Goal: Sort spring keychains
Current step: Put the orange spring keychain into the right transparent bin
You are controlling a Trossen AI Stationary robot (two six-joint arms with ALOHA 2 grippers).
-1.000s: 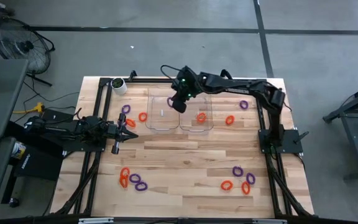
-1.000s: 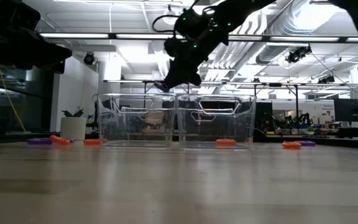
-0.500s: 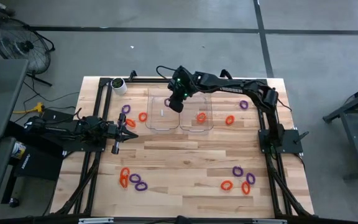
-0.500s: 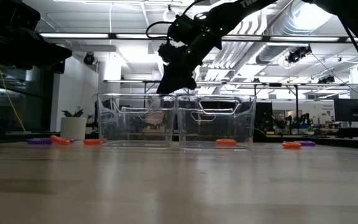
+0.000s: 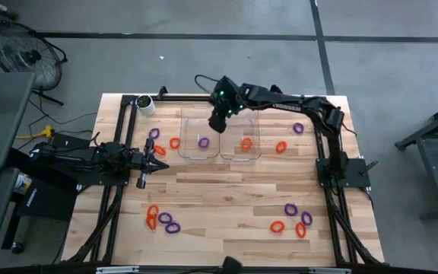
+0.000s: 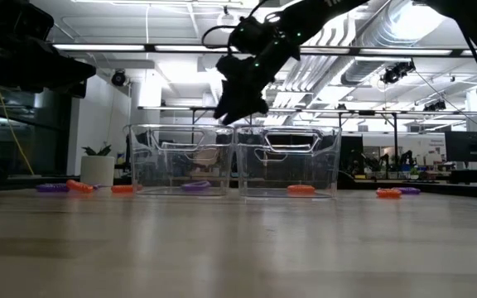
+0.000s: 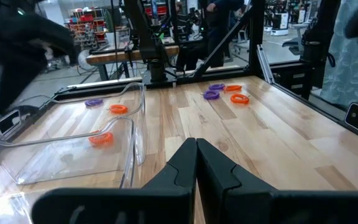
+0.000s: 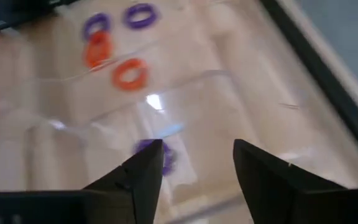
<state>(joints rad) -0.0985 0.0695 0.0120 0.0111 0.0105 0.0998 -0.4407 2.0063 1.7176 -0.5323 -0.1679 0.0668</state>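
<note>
Two clear trays stand side by side at the far middle of the table. The left tray (image 5: pixel 201 137) holds one purple spring keychain (image 5: pixel 203 141), lying flat on its floor (image 6: pixel 195 187). One orange keychain (image 5: pixel 246 142) lies in the right tray (image 5: pixel 242 141). My right gripper (image 5: pixel 219 123) hangs open above the trays' shared wall, with nothing between its fingers (image 8: pixel 197 162); the purple keychain (image 8: pixel 161 154) shows below them. At the table's left my left gripper (image 5: pixel 160 166) is shut on nothing (image 7: pixel 196 155).
Loose orange and purple keychains lie left of the trays (image 5: pixel 174 142), right of them (image 5: pixel 280 147), and in clusters at the near left (image 5: pixel 162 219) and near right (image 5: pixel 291 219). A white pot with a green plant (image 5: pixel 144 104) stands at the far left corner.
My right gripper, hovering over the trays, has let go of a purple keychain. The keychain has fallen and now lies on the left tray's floor, where there was none before. The gripper has stayed at about the same height above the trays.
</note>
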